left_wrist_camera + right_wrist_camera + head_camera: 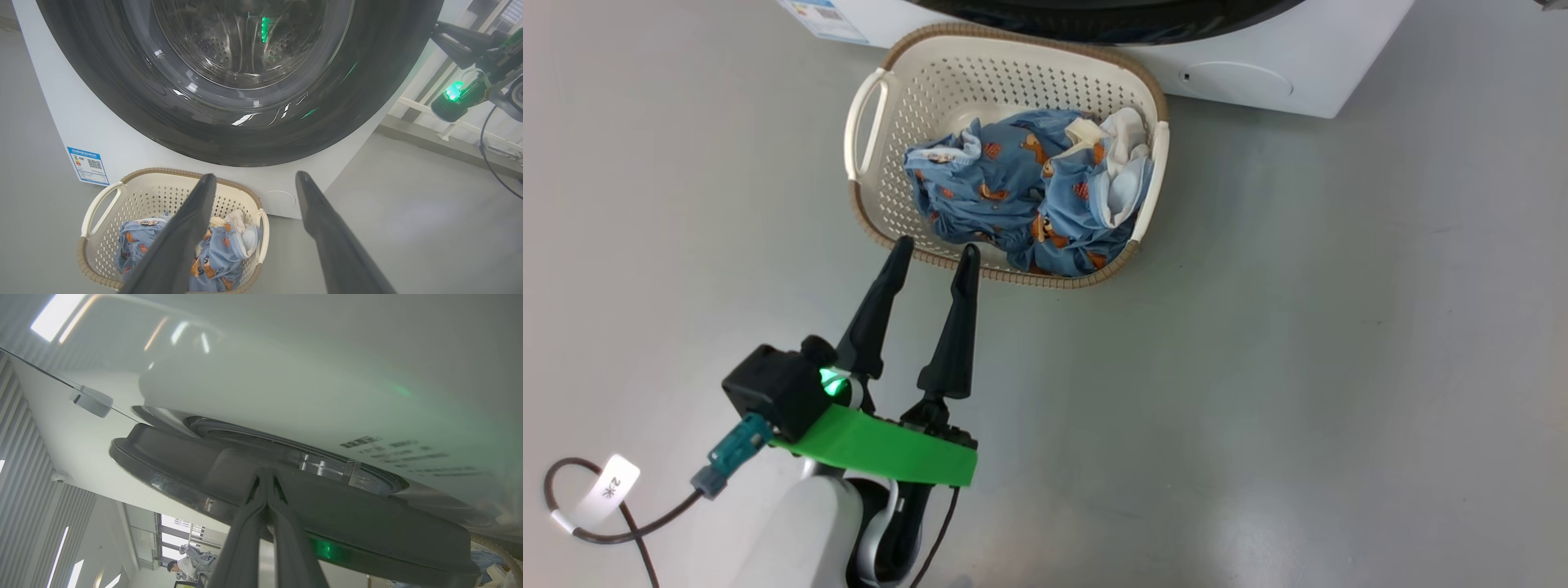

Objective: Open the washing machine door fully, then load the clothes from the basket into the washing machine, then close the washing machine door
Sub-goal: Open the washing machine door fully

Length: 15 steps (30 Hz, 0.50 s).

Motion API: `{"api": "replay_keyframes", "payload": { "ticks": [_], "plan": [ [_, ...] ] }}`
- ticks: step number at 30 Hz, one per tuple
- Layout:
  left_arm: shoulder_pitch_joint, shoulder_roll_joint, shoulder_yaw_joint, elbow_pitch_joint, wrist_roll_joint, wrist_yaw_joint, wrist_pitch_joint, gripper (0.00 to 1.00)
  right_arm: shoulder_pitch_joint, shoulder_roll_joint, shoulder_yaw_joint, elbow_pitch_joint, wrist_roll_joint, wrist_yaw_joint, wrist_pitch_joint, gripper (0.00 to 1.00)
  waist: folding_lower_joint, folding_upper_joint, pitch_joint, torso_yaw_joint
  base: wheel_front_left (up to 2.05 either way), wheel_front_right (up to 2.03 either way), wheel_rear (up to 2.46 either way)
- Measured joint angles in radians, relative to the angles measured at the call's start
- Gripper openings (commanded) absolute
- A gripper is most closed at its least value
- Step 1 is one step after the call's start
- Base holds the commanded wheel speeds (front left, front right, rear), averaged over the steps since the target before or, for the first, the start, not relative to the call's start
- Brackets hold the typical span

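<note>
Left gripper (pixel 936 245): two long tapered dark fingers (pixel 952 327) on a bright green bracket (pixel 882 449). Black camera block (pixel 772 392) with green lamp (pixel 831 380). White forearm (pixel 800 531). Dark cable (pixel 645 529) with white tag (pixel 609 487).

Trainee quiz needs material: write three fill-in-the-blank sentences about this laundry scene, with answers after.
1. The basket holds ____ clothes printed with bears.
2. The left gripper, near the basket, is ____, not shut.
3. The right gripper, tips at the door and its dark rim, is ____, not open.
Missing words: blue; open; shut.
</note>
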Motion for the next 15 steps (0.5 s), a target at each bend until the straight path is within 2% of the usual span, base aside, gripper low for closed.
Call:
{"api": "replay_keyframes", "payload": {
  "ticks": [15],
  "plan": [
    [-0.014, 0.000, -0.028, -0.010, -0.014, 0.005, 0.000, 1.00, -0.022, 0.009, 0.007, 0.000, -0.049, 0.000, 0.001, 0.00, 0.0000, 0.0000, 0.021, 0.023, 0.00, 0.00, 0.00]
  ]
}}
